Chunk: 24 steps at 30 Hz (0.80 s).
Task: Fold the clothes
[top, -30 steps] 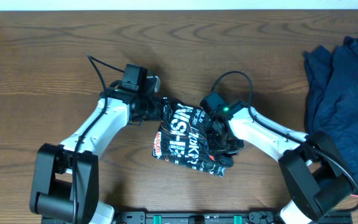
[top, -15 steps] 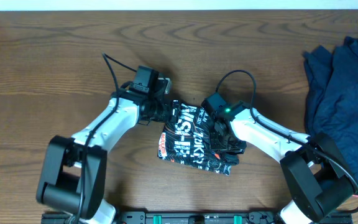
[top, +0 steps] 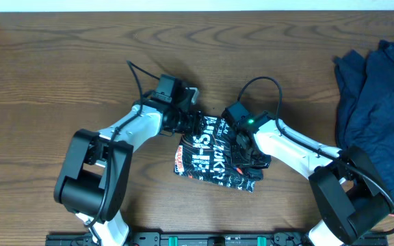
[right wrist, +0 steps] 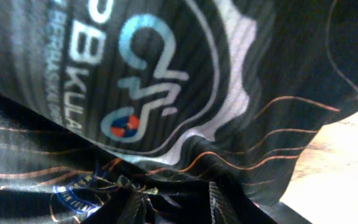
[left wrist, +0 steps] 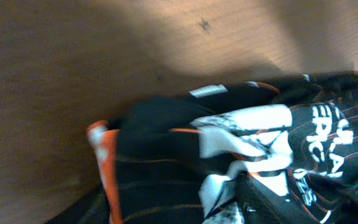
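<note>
The black jersey [top: 211, 158], with white lettering and orange lines, lies bunched and partly folded at the table's middle. My left gripper [top: 191, 123] is at its upper left edge; in the left wrist view the jersey [left wrist: 166, 140] bunches between the fingers of that gripper [left wrist: 179, 211], which is still partly open and closing. My right gripper [top: 246, 149] presses into the jersey's right side. In the right wrist view, folds of the jersey [right wrist: 166, 81] are gathered between the partly open fingers of that gripper [right wrist: 176, 198]. The fingertips are mostly hidden by cloth.
A heap of dark blue clothes [top: 382, 102] lies at the table's right edge. The wooden table [top: 46, 68] shows on the left and at the back. A black rail [top: 204, 239] runs along the front edge.
My left gripper has moved right toward the right gripper, to the jersey's upper left edge, and the jersey is about as wide as before. The right gripper has barely moved.
</note>
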Tool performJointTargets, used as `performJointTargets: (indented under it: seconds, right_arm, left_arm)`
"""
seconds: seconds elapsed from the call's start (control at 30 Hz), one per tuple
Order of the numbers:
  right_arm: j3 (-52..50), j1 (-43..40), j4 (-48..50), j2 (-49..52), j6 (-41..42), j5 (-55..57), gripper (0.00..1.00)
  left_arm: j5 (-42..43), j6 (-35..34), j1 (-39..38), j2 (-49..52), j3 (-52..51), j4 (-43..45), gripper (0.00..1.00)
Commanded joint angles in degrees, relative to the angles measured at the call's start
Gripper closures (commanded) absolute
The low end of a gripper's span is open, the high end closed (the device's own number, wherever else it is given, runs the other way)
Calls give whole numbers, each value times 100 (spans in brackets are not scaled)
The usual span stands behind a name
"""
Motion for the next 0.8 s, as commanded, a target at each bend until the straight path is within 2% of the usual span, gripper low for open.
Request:
performJointTargets:
  seconds: [0.0,0.03,0.1,0.27,0.43,0.57,0.77]
  right_arm:
    - [-155,-111,63,87,79,455,67]
    - [-127,-122,37,46,76,455,67]
    - [-31,-155,-68,-87,79,457,67]
    - [396,-361,-691,-608,76,570,66]
    - [741,-669,-1176,-1447,13,844,61]
    - [815,-914,-1285,-2205,-367,844,54]
    - [815,-1196,-1534,-2962,-402,841,49]
  left_arm:
    - [155,55,-138,221,15,-20,64]
    - [81,52,-136,221,17,-2,76]
    - [-229,46,-68,201,22,28,90]
    - [-1453,-389,498,195,175,28,94]
    - [-2074,-404,1650,195,645,129,94]
    - [-2146,-507,2806,195,1051,367,93]
    - [-2140,-1340,4693,195,1272,861,92]
